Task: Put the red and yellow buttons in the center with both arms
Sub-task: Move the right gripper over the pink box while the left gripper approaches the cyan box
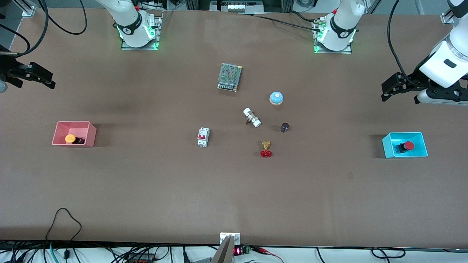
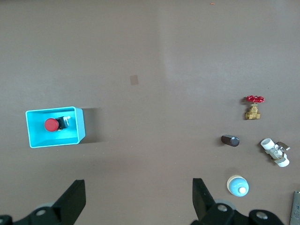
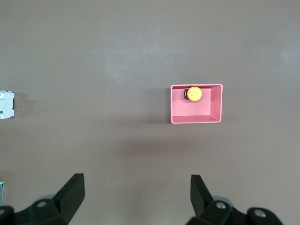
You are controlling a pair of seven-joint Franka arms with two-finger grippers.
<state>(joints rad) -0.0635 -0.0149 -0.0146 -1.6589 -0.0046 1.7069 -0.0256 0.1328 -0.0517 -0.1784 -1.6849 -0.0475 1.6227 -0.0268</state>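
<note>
The yellow button [image 1: 70, 138] lies in a pink bin [image 1: 73, 122] at the right arm's end of the table; it also shows in the right wrist view [image 3: 194, 94]. The red button [image 1: 408, 145] lies in a cyan bin [image 1: 404, 133] at the left arm's end; it also shows in the left wrist view [image 2: 51, 124]. My right gripper [image 1: 45, 78] is open and empty, up in the air near the pink bin [image 3: 197, 121]. My left gripper [image 1: 387, 88] is open and empty, up in the air near the cyan bin [image 2: 51, 110].
Around the table's middle lie a metal power supply [image 1: 229, 76], a blue dome on a beige base [image 1: 276, 98], a white pipe fitting [image 1: 252, 117], a dark cylinder [image 1: 285, 127], a brass valve with red handwheel [image 1: 266, 149] and a white circuit breaker [image 1: 203, 137].
</note>
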